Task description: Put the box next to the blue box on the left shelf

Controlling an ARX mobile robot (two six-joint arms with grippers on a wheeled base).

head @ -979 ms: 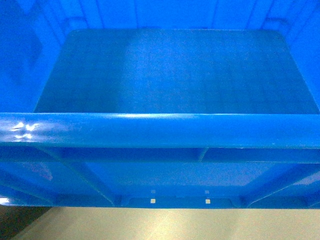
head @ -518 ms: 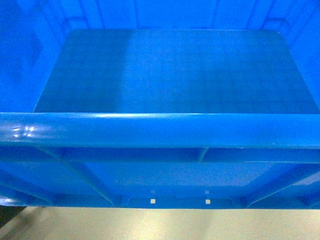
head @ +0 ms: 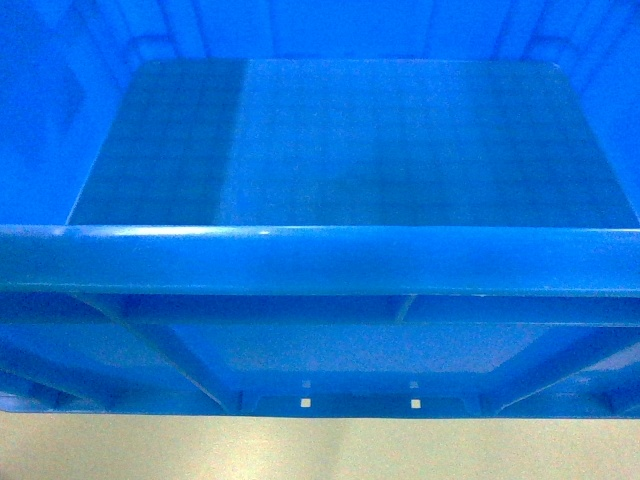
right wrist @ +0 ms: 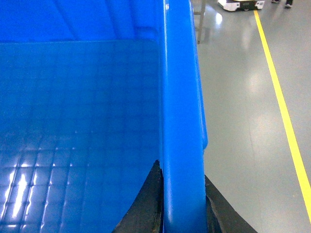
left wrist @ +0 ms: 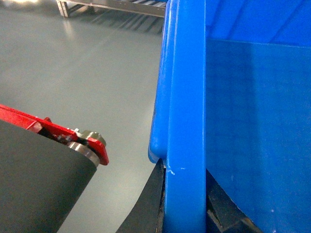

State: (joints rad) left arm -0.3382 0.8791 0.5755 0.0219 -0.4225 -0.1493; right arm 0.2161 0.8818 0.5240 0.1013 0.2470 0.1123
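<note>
Box (head: 330, 150) filling nearly the whole head view, open top toward the camera, thick rounded near rim running straight across the middle, ribbed outer wall below it, faint grid on the floor inside. Strip of pale floor (head: 300, 450) showing under the box along the bottom edge. Nothing inside the box.

Left gripper (left wrist: 182, 208) clamped on the box's left rim: one black finger (left wrist: 148, 204) on the outer side, the other on the inner side, the rim pinched upright between them. Beside it, lower left in the left wrist view, a dark rounded body with a red bracket (left wrist: 63, 133) and a metal fitting at its tip, apart from the box. Grey floor beyond, and a metal rack (left wrist: 116, 7) far off at the top edge.

Right gripper (right wrist: 182, 208) clamped on the box's right rim in the same way, black fingers (right wrist: 146, 204) either side of the rim. Grey floor outside the box, a yellow line (right wrist: 282, 107) running along it, a white wheeled machine (right wrist: 240, 5) at the top edge, well apart.

Box held up between the two arms, off the floor, close in front of the robot; no shelf or second box visible in any view
</note>
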